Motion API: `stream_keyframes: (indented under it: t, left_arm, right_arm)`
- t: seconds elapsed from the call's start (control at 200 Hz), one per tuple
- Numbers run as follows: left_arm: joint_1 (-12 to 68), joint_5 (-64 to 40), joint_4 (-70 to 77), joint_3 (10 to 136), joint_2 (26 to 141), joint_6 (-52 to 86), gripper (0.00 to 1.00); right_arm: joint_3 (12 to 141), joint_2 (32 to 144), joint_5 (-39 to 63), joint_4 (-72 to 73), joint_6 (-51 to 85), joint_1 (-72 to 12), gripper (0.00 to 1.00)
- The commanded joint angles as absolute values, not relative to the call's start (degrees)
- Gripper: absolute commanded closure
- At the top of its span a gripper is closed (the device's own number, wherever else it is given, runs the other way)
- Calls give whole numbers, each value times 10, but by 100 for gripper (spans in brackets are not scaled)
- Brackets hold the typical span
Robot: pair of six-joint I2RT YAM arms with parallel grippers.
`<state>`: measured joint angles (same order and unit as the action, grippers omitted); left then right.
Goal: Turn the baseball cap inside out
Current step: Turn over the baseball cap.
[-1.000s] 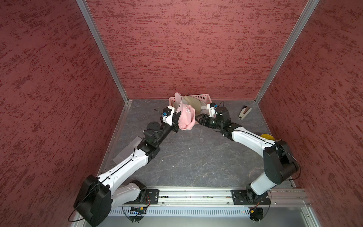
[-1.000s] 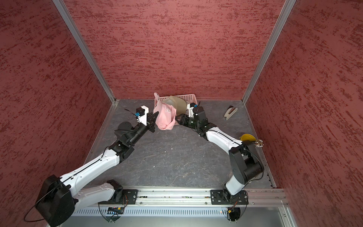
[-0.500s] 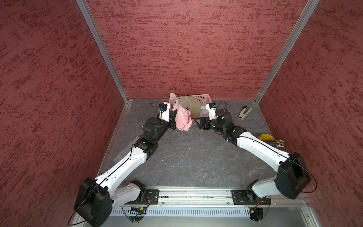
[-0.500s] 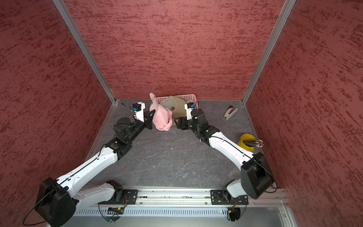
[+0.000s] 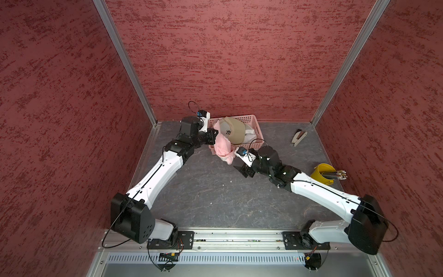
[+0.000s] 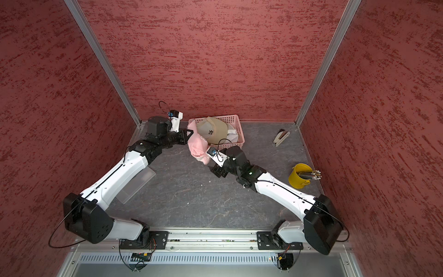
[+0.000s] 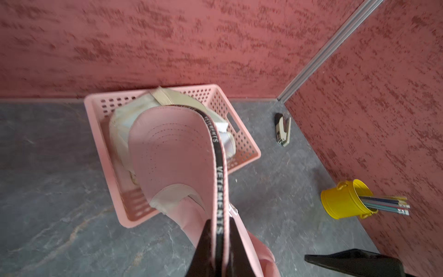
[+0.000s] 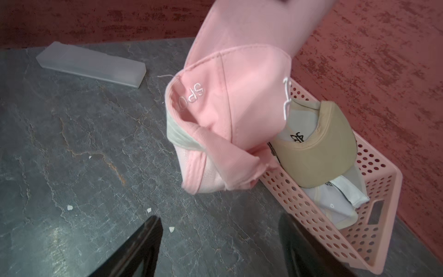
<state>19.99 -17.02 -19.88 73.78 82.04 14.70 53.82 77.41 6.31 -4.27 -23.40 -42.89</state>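
Over the bench (image 5: 203, 191), the left end effector (image 7: 220, 224) clamps the stiff brim (image 7: 167, 153) of the cap (image 5: 223, 148). The right end effector (image 8: 219, 217), spread empty, should probably pinch its limp crown (image 8: 239, 79).

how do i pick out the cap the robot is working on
Find the pink basket against the back wall. Right by it, the left fingers pinch a pink cap by its brim. Its all-pink cloth and the black lettered strip along the brim edge set it apart from the tan-brimmed cap lying in the basket.
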Motion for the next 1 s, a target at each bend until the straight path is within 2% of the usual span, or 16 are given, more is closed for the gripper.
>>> stream_keyframes:
  t: [0.0,0.1,0.175,0.245,0.321,0.371,0.491,0.601,0.806,0.932,0.997]
  left_arm:
    - [199,-222,-235,770,825,150,100]
    - [198,-229,-235,773,826,152,100]
    - [199,-237,-235,776,827,153,100]
    - [199,-251,-236,778,830,155,100]
    - [199,-256,-230,774,831,164,100]
    - [199,-253,-221,769,828,169,100]
    - [195,-234,-203,756,820,189,100]
    - [185,-185,-150,710,793,243,100]
    - [199,-60,-59,639,755,346,100]
    - [208,-14,26,599,742,409,100]
    - [214,-3,73,583,741,434,100]
  right_arm:
    - [579,796,60,-46,-287,-440,18]
    - [597,822,74,-58,-297,-443,19]
    - [606,831,84,-59,-301,-443,24]
    - [614,856,83,-56,-301,-444,38]
    - [620,865,83,-50,-296,-444,59]
    - [622,869,83,-47,-290,-443,68]
    - [614,866,68,-20,-264,-443,85]
    - [621,867,-11,-5,-226,-443,100]
    - [616,855,-284,43,-99,-448,100]
    - [617,853,-353,1,-14,-464,100]
    - [621,866,-352,-26,23,-477,100]
